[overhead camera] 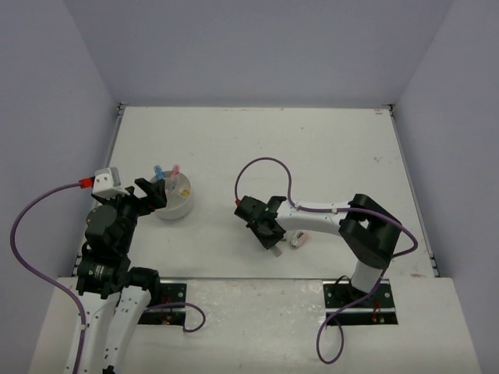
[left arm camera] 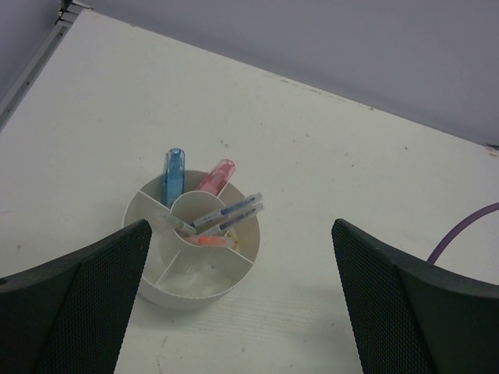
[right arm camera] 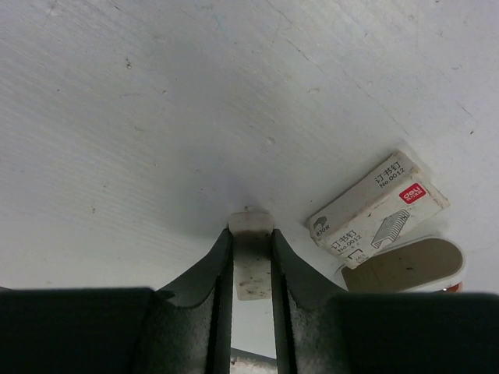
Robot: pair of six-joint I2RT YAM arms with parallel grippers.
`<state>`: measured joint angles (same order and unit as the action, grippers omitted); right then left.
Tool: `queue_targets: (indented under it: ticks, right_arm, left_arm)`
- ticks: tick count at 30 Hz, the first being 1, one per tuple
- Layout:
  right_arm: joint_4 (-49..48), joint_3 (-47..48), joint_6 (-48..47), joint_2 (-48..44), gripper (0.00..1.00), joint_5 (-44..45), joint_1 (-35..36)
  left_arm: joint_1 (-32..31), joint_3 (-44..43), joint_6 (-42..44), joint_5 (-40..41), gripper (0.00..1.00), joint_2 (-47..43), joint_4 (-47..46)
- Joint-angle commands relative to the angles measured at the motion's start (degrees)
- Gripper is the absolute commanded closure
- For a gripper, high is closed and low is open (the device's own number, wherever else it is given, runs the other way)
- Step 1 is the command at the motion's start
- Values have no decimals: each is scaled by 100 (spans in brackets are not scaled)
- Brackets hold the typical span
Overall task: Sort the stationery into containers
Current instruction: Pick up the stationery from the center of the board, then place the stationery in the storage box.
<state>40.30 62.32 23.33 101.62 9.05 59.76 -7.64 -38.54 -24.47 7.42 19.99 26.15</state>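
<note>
The white table (overhead camera: 312,148) is matte and faintly scuffed, walled by plain grey-lilac panels at the back and both sides; its far half lies open, as does the stretch between the two arms; only the overhead view takes in all of this, along with a purple cable (overhead camera: 265,167) looping over the right arm

The left gripper (overhead camera: 153,192) hangs just beside the round white holder (overhead camera: 173,204), near the table's left edge; its own camera shows the two black mesh-textured fingers (left arm camera: 78,304) spread as wide as they go, gripping nothing, with the holder (left arm camera: 187,292) framed between them; that view alone shows the inside: smooth plastic, a central tube with thin walls fanning out to the rim; a blue marker (left arm camera: 173,175) and a pink marker (left arm camera: 217,175) stand tilted in the far compartments; grey-blue pens (left arm camera: 228,210) and an orange pen (left arm camera: 209,241) lean across the right side; from above only the two marker tips show clearly

The right gripper (overhead camera: 274,240) sits low near the table's middle, toward the near edge; from above its grasp is hidden; its wrist camera shows the black fingers (right arm camera: 204,284) drawn in against both sides of a small off-white eraser block (right arm camera: 251,269), flecked and square-ended, its tip at the table surface; just to the right, apart from the fingers, lies a printed cardboard staple box, overlapping a rounded white item (right arm camera: 413,265) I cannot identify; overhead these read as one pale cluster (overhead camera: 296,240) touching nothing else
</note>
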Motion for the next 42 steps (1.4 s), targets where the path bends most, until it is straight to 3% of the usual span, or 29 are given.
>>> queue_targets:
  ticks: [1,6,11,12,15,17,19,21,27,34,42]
  right_arm:
    - [-323,273,-31,-52,97,-204,203]
    - [-555,933,-31,-159,100,-304,203]
    - [-908,2171,-145,243,100,-878,177]
    - [-1016,2823,-24,433,100,-1205,101]
    - [-1591,3441,569,791,100,-1806,-388]
    - [-2246,3425,1128,854,100,-2329,-552]
    - [-3620,2997,2141,915,100,-3220,-999]
    - [-4458,2818,2911,1071,100,-3580,-1267]
    - [-4983,3808,3510,2226,100,-4292,-1326]
    - [-5654,3619,3836,2527,100,-4130,-1353]
    - [-5425,3735,3710,2630,100,-4166,-1362]
  left_arm:
    - [-35,35,109,-92,0,36,-189]
    - [-57,40,109,-99,0,21,-200]
    - [-70,14,109,-100,0,102,-172]
    - [-70,-2,101,-17,0,79,-134]
    - [-70,2,53,116,0,-88,-116]
    - [-74,13,47,141,0,-151,-123]
    - [-93,21,39,154,0,-199,-133]
    - [-112,14,36,150,0,-171,-119]
    - [-109,19,39,102,0,-83,-140]
    - [-114,32,47,58,0,-110,-171]
    - [-109,31,56,23,0,-104,-181]
